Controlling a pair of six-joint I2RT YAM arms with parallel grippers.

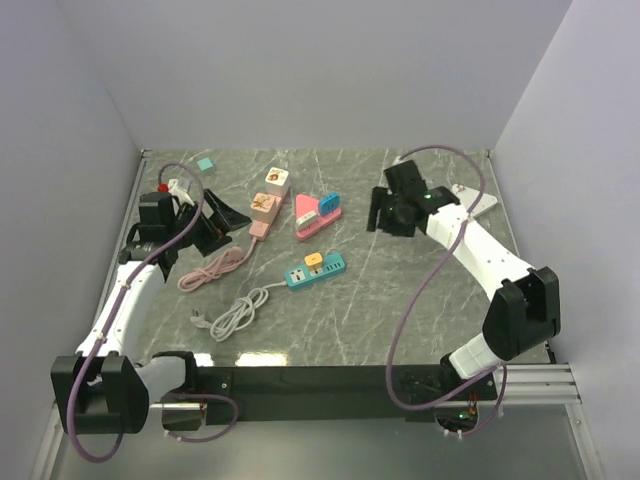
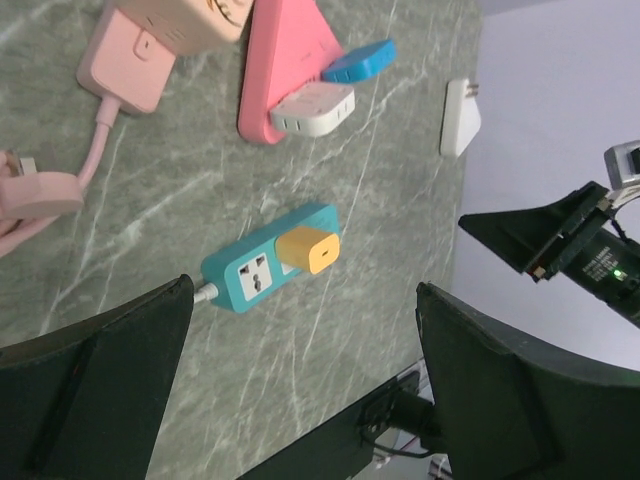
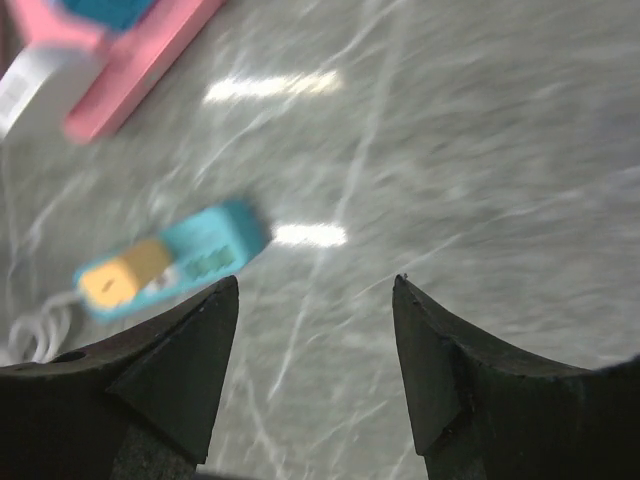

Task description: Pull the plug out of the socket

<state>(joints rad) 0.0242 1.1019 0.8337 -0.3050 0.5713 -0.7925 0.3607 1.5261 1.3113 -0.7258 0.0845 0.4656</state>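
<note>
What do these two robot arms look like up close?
The left arm and right arm have white tube-like segments joined by chunky black joints. A mauve cable loops loosely along each. Each ends in a black claw with two wedge-shaped fingers. A small green light glows near the right wrist.

**Colour rundown, quick and dirty**

Grey-green marble-look table with pale veins. Teal socket strip with an orange-yellow plug and white cord. Hot pink triangular strip carrying a blue plug and a white plug. Pale pink strip topped with cream and peach cubes, little picture prints on them, matching pink cord. Black fingers, white arms, purple cabling.
</note>
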